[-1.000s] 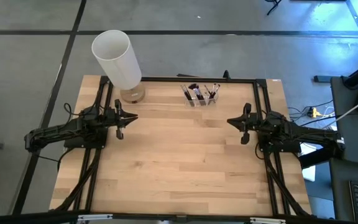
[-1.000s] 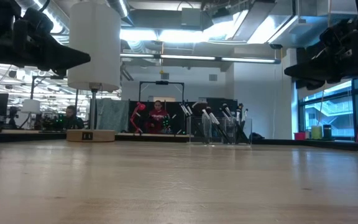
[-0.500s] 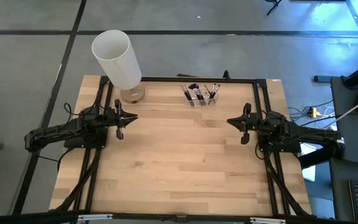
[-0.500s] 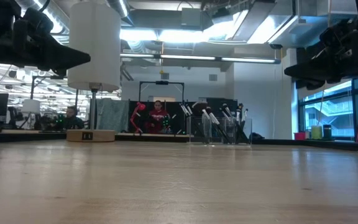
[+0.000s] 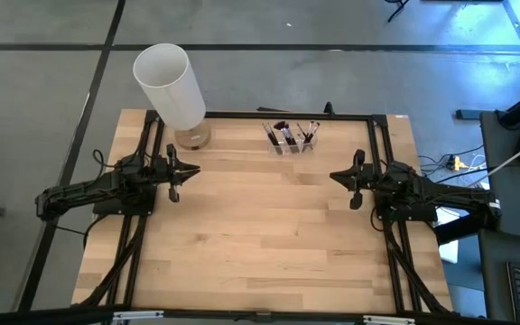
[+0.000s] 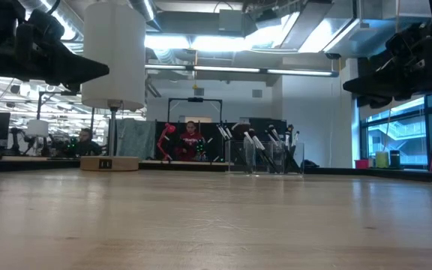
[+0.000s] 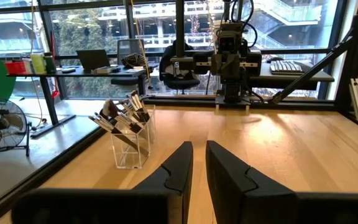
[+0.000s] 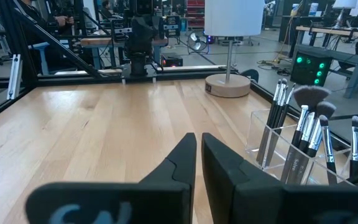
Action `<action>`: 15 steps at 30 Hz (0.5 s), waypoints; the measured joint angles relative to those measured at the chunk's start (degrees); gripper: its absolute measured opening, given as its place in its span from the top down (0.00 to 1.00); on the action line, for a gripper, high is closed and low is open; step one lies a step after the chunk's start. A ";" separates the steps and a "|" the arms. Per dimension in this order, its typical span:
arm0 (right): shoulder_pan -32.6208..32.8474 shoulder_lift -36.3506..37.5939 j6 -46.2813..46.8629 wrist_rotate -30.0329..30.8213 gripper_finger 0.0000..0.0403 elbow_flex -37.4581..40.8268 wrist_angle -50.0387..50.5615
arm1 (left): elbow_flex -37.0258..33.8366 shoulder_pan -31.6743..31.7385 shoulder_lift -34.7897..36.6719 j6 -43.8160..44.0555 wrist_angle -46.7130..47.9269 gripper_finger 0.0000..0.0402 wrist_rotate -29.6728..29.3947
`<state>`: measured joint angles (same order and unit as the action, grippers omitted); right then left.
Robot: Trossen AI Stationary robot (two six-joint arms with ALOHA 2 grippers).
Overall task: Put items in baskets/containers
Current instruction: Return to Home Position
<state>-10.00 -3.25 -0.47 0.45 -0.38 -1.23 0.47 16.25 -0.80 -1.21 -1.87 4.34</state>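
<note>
All visible makeup brushes (image 5: 284, 134) stand in the clear organizer (image 5: 306, 145) at the far edge of the desk (image 5: 260, 244), while left gripper (image 5: 188, 171) and right gripper (image 5: 336, 177) hover pressed together, empty, apparently homed, so nothing seems left to move.

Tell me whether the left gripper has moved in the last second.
No. In the high view the left gripper keeps the same gap from the round base under the white cylinder.
</note>
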 joint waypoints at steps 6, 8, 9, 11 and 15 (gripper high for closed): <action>0.00 0.00 0.02 0.00 0.93 0.00 0.00 | 0.00 0.00 0.02 0.00 0.00 0.89 0.00; 0.00 0.00 0.02 0.00 0.93 0.00 0.00 | 0.00 0.00 0.02 0.00 0.00 0.89 0.00; 0.00 0.00 0.01 -0.01 0.93 -0.01 0.00 | 0.00 0.00 0.00 0.00 0.00 0.89 0.00; 0.00 0.00 0.01 0.00 0.93 -0.01 0.00 | 0.00 0.00 0.01 0.00 0.01 0.90 0.00; 0.00 0.00 0.02 0.00 0.93 0.00 0.00 | 0.00 -0.01 0.00 0.00 0.00 0.90 -0.01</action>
<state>-10.00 -3.25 -0.45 0.45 -0.38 -1.23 0.47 16.24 -0.79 -1.21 -1.87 4.33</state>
